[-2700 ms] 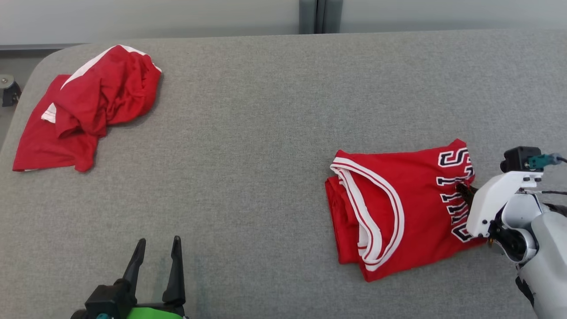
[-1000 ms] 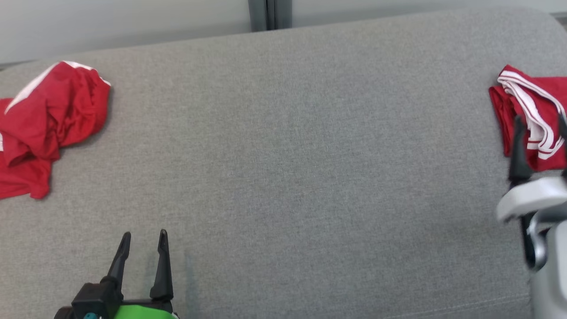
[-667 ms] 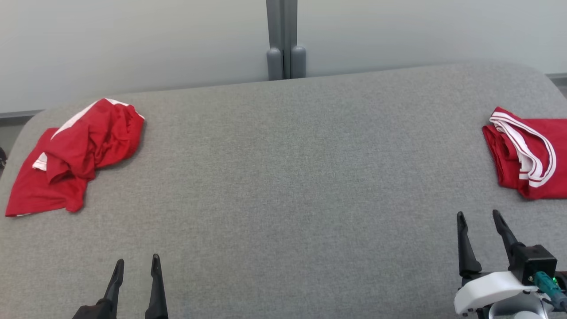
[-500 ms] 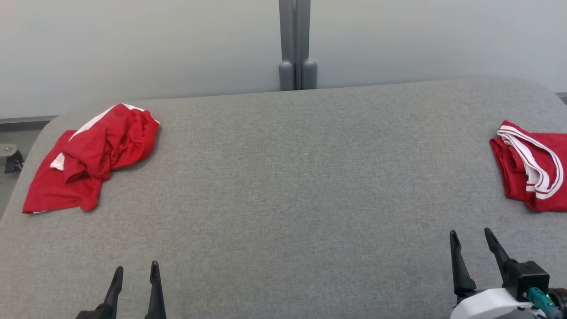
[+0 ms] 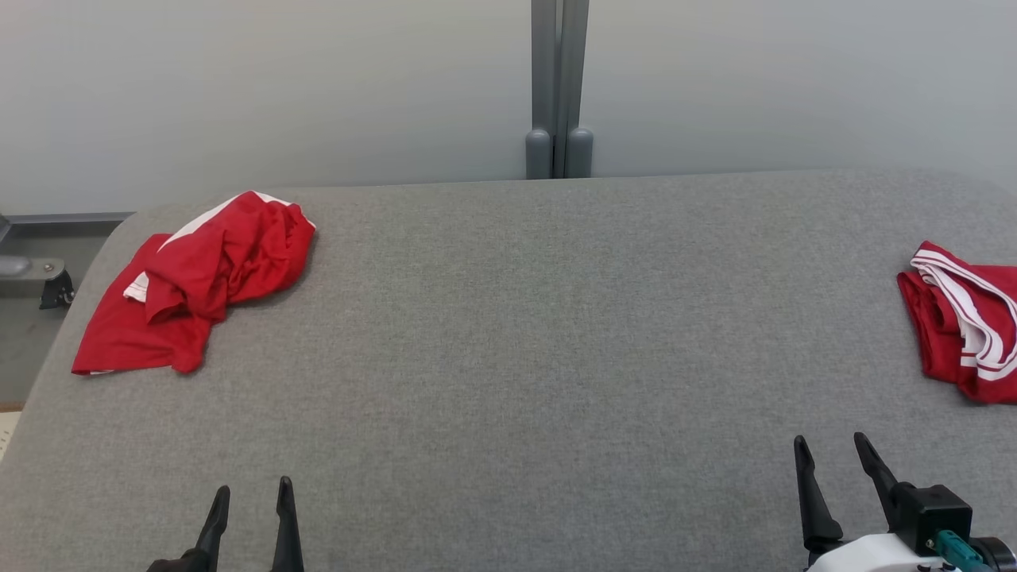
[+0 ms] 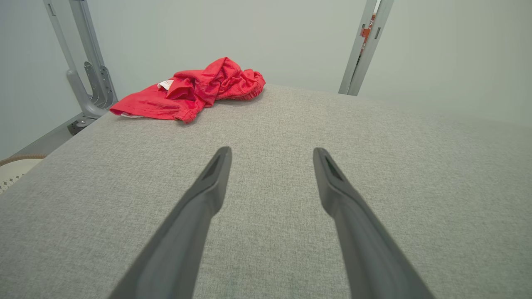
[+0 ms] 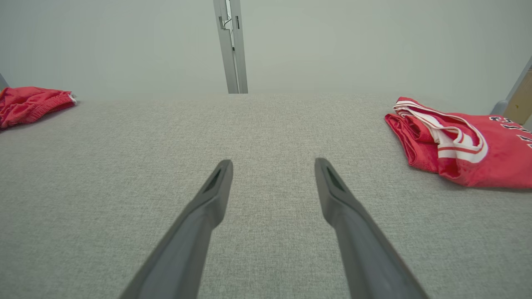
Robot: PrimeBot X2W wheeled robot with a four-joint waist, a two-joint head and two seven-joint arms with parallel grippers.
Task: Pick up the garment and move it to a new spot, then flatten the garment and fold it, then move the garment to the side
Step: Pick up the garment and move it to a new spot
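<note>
A broad grey fabric-covered table (image 5: 508,357) takes up most of the head view, with a pale plain wall (image 5: 238,95) behind its far edge. At the table's far left corner lies a crumpled red cloth garment with white trim (image 5: 199,278), heaped loosely, one flat part spread toward the left edge. At the table's right edge, about midway between near and far sides, lies the folded red jersey with white-striped trim (image 5: 961,326); it is flat on the table and partly cut off by the picture's side. In the right wrist view dark lettering shows on its far right part.

The right gripper (image 5: 829,438) stands at the table's near right, its two dark fingers spread apart with nothing between them. The folded jersey is ahead of it and off to its right, apart from the fingertips, with bare table between. The left gripper (image 5: 253,486) is at the table's near left, likewise spread and empty. The crumpled garment lies well ahead of it toward the far left corner.

A grey vertical metal post (image 5: 558,87) rises behind the middle of the table's far edge. A small grey metal bracket (image 5: 36,274) sits just off the table's far left corner.
</note>
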